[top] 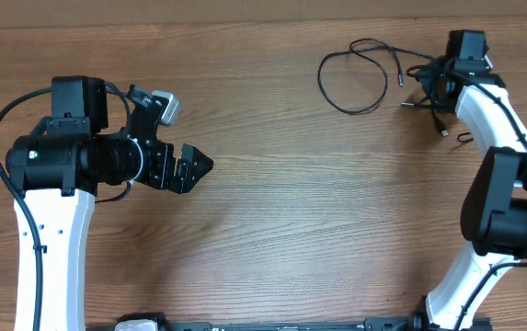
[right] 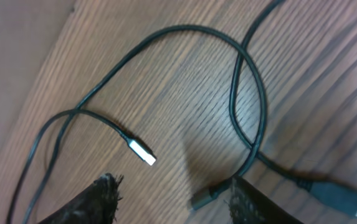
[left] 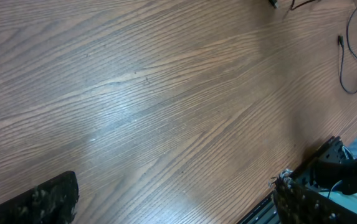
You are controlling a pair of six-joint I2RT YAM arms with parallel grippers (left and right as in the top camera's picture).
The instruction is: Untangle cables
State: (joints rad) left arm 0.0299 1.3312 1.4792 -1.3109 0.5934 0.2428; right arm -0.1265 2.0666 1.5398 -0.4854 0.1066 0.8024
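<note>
Hovering above the cables [right: 184, 27], the right gripper [right: 175, 206] is holding its jaws apart and is gripping nothing. In the right wrist view, both dark fingertips [right: 100, 200] are showing at the lower edge, with a small dark plug between them.

1. Cable position. Both thin black cords are lying on the wooden table [top: 291, 230], in the upper right of the overhead view, directly beneath and beside the right arm's wrist [top: 465, 55]. The cords are forming loose loops and are crossing each other in at least two places, so they are reading as tangled.

2. Connector position. A silver plug [right: 142, 152] is lying flat on the wood, pointing toward the gap between the right fingers but staying apart from both. A small dark plug [right: 203, 199] is resting just beside the right-hand finger; whether it is touching that finger cannot be told. A larger connector [right: 346, 200] is lying at the lower right edge of the same view.

3. Left side. The left gripper [top: 192, 170] is standing fully open over bare wood on the left half of the table, well apart from the cords. It is holding nothing. In the left wrist view, the cords are appearing only as thin lines near the upper right corner.
</note>
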